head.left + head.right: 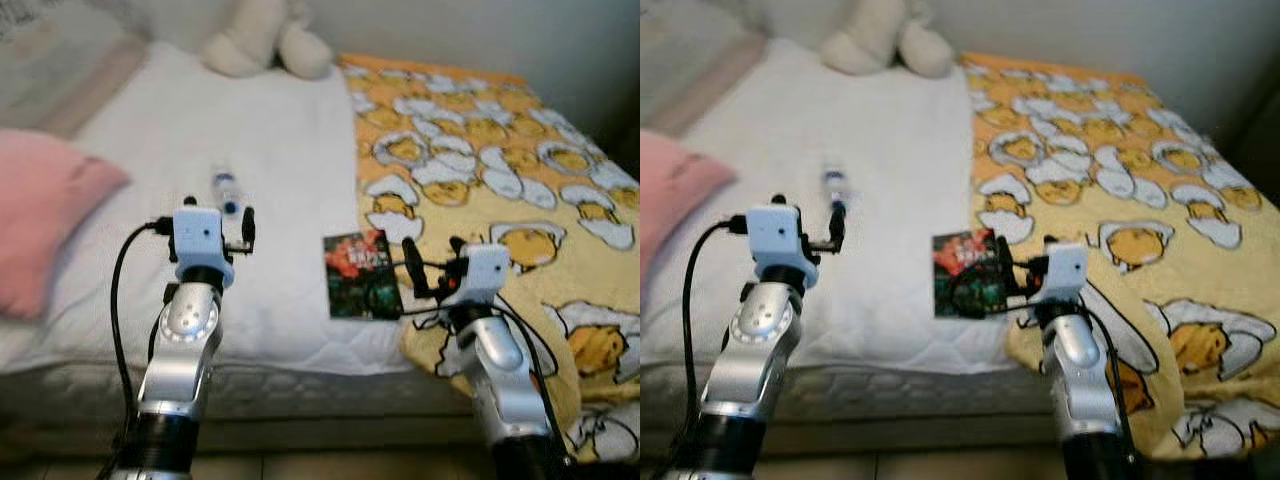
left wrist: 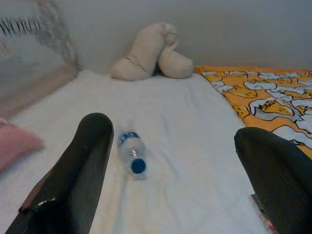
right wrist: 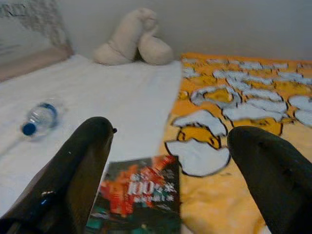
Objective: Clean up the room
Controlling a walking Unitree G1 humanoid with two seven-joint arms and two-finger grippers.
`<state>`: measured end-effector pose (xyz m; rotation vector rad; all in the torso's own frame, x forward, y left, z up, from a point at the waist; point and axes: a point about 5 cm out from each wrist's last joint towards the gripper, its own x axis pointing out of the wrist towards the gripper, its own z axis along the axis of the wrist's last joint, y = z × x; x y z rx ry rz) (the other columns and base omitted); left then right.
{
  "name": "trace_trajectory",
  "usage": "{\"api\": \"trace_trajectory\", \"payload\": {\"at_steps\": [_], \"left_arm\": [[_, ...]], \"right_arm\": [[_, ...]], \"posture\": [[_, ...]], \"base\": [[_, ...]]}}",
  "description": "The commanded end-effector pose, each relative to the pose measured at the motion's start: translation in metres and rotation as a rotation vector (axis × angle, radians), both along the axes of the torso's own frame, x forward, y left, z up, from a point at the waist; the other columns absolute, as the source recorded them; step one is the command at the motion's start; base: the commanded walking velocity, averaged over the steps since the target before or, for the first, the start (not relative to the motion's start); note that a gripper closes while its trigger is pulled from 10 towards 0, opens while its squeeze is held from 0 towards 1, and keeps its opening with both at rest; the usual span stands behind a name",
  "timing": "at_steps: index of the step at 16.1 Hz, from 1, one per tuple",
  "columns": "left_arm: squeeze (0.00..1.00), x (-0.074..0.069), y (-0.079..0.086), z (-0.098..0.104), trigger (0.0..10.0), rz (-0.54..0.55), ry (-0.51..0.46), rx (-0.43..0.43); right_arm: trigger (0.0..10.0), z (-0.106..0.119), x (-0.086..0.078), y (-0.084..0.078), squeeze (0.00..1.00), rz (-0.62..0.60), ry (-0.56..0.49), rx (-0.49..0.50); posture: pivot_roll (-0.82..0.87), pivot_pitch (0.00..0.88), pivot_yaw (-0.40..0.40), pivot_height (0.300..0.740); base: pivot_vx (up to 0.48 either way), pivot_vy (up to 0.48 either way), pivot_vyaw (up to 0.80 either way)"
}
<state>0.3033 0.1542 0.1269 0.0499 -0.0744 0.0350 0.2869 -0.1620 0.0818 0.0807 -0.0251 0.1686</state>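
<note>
Both jaws gape, empty, over a bed (image 1: 270, 330). Left gripper (image 2: 175, 180) faces a bottle (image 2: 131, 152) lying on the sheet; right gripper (image 3: 168, 175) hovers above a book (image 3: 139, 197). Straddle the bottle's middle before closing.

We count one water bottle (image 1: 226, 190), one book (image 1: 361, 275), one pink pillow (image 1: 45, 212), one plush toy (image 1: 265, 40) (blurry, so it could maybe be two pieces), one yellow patterned blanket (image 1: 500, 150), all on one bed (image 1: 250, 130). Two grippers, four fingers (image 2: 78, 170) total.
</note>
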Motion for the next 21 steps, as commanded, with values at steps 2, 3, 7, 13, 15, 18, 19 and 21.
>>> {"api": "trace_trajectory", "payload": {"at_steps": [2, 3, 7, 13, 15, 18, 19, 21], "left_arm": [[0.00, 0.003, -0.005, -0.006, 10.0, 0.011, 0.034, -0.029], [0.00, 0.005, -0.006, -0.005, 10.0, 0.012, 0.031, -0.034], [0.00, 0.008, -0.005, -0.001, 10.0, 0.026, 0.019, -0.061], [0.00, 0.045, 0.008, 0.015, 10.0, 0.075, 0.012, 0.004], [0.00, 0.066, 0.019, 0.015, 10.0, 0.102, 0.066, 0.008], [0.00, 0.081, 0.058, 0.028, 10.0, 0.243, 0.079, 0.049], [0.00, 0.082, 0.062, 0.030, 10.0, 0.252, 0.077, 0.051], [0.00, 0.087, 0.084, 0.041, 10.0, 0.291, 0.088, 0.080]], "right_arm": [[10.0, 0.005, 0.000, -0.001, 0.00, 0.004, -0.015, -0.019], [10.0, 0.005, 0.000, -0.001, 0.00, 0.005, -0.016, -0.022], [10.0, 0.004, -0.005, 0.000, 0.00, 0.021, -0.016, -0.035], [10.0, 0.002, -0.023, 0.006, 0.00, 0.093, -0.005, -0.034], [10.0, 0.000, -0.038, 0.009, 0.00, 0.110, 0.011, -0.043], [10.0, -0.002, -0.067, 0.008, 0.00, 0.117, 0.045, -0.052], [10.0, -0.003, -0.071, 0.008, 0.00, 0.117, 0.051, -0.052], [10.0, -0.004, -0.097, 0.004, 0.00, 0.112, 0.102, -0.056]], "posture": [[-0.02, 0.000, -0.069, 0.740], [-0.02, 0.000, -0.068, 0.740], [-0.03, 0.000, -0.063, 0.740], [-0.07, 0.012, -0.064, 0.740], [-0.11, 0.061, -0.056, 0.740], [-0.17, 0.129, -0.040, 0.740], [-0.17, 0.129, -0.040, 0.740], [-0.21, 0.180, -0.030, 0.740]], "base": [[0.480, 0.000, 0.00], [0.480, 0.000, 0.00], [0.480, 0.000, 0.00], [0.231, 0.000, 0.00], [0.000, 0.000, 0.00], [0.000, 0.000, 0.00], [0.000, 0.000, 0.00], [0.000, 0.000, 0.00]]}}
